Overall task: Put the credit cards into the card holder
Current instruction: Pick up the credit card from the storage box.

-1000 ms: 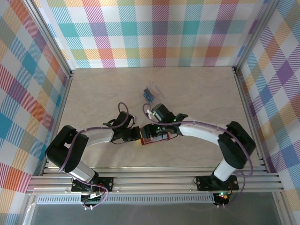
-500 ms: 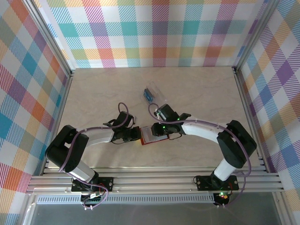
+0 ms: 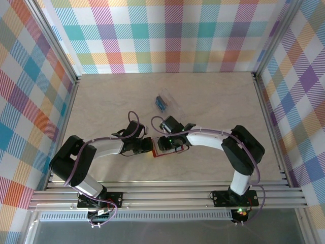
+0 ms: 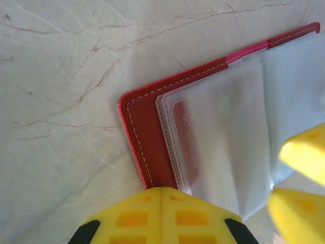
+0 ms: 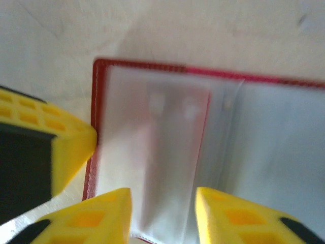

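As the right arm (image 3: 208,137) swung its elbow inward, the right gripper (image 5: 163,208) hovered half-spread over a sleeve (image 5: 152,152) of the open card holder (image 3: 163,151), pinned between the arms by the closed left gripper (image 4: 161,198); one credit card (image 4: 218,147) looked seated, while a blue credit card (image 3: 161,104) remained in its clear case (image 3: 169,101).

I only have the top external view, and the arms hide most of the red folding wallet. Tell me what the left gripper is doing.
Observer: The left gripper is shut, jaws pressed together at the edge of the open red leather-like folding wallet.
Operator: Report the right one.
Observer: The right gripper is open, jaws either side of a frosted plastic card sleeve.
Operator: Check the sleeves for a card.
Observer: Pale lettering on red shows through one sleeve in the left wrist view. I cannot tell whether it is a card.
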### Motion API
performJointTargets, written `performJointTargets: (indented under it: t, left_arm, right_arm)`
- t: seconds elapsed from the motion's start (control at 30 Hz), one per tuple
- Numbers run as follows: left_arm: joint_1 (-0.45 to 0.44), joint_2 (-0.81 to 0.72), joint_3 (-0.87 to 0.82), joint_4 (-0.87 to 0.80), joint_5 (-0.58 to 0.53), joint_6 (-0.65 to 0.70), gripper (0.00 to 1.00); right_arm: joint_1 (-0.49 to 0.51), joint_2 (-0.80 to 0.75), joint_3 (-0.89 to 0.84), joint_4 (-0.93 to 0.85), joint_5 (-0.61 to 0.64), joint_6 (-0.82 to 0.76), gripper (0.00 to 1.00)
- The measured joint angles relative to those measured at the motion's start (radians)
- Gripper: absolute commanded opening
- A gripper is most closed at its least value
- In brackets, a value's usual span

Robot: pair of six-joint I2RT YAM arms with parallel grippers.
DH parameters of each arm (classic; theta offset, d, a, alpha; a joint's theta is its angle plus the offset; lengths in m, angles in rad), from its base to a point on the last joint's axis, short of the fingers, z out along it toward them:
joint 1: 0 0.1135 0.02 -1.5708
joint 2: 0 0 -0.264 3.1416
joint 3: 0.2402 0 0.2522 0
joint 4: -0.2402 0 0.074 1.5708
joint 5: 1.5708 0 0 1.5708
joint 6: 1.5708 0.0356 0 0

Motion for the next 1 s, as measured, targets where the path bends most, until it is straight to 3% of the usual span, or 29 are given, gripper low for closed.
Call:
performJointTargets:
  t: [0.13,0.27,0.4,0.57,0.73,1.0]
  left_arm:
    - [0.000,0.000,0.002,-0.005,-0.002,0.011,0.00]
    - [-0.001,0.000,0.008,-0.018,-0.004,0.021,0.00]
    - [-0.001,0.000,0.013,-0.026,-0.008,0.026,0.00]
    - [-0.002,0.003,0.015,-0.027,-0.011,0.039,0.00]
    - [-0.002,0.012,0.024,-0.029,-0.011,0.041,0.00]
    - [-0.002,0.020,0.032,-0.029,-0.010,0.044,0.00]
  right_arm:
    - [-0.073,-0.029,0.140,-0.065,0.058,-0.033,0.52]
    - [-0.146,0.026,0.411,-0.132,0.115,-0.115,0.57]
    - [-0.207,0.187,0.715,-0.206,0.130,-0.210,0.58]
    - [-0.257,0.427,1.022,-0.352,0.108,-0.309,0.52]
    - [-0.272,0.577,1.178,-0.482,0.085,-0.374,0.50]
    - [-0.272,0.674,1.307,-0.587,0.035,-0.421,0.51]
